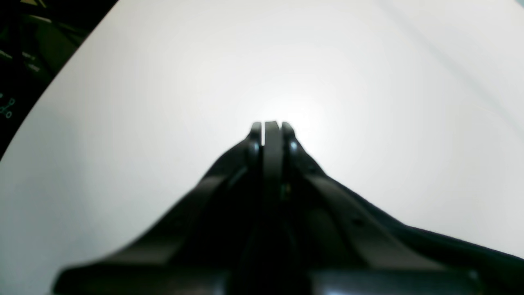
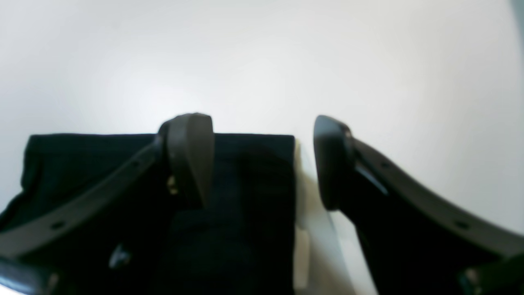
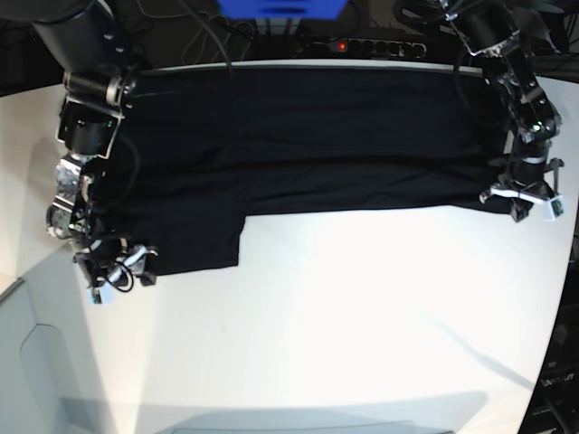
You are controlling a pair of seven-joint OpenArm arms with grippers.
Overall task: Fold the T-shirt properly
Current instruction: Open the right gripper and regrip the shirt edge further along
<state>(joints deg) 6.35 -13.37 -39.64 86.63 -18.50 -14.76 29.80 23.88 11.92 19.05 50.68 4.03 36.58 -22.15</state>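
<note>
Right gripper: at the left side of the base view, low over the near left corner of the T-shirt. In the right wrist view its jaws stand well apart; one finger lies over the black cloth, the other finger over bare table just beside the cloth's straight side edge. Nothing is held between them.

T-shirt: black, spread flat across the far half of the white table, reaching from the right arm to the left gripper. A narrower flap hangs toward the near side at the left, ending in a squared edge beside the right gripper. The rest forms a long horizontal band with soft creases running along it. In the right wrist view the cloth shows a straight far edge and a straight side edge.

Power strip: at the far edge behind the table, with a red light showing.

Left gripper: at the right side of the base view, at the near right corner of the shirt band. In the left wrist view its jaws are pressed together on a thin dark strip, apparently shirt cloth; black fabric trails off to the lower right over white table.
</note>
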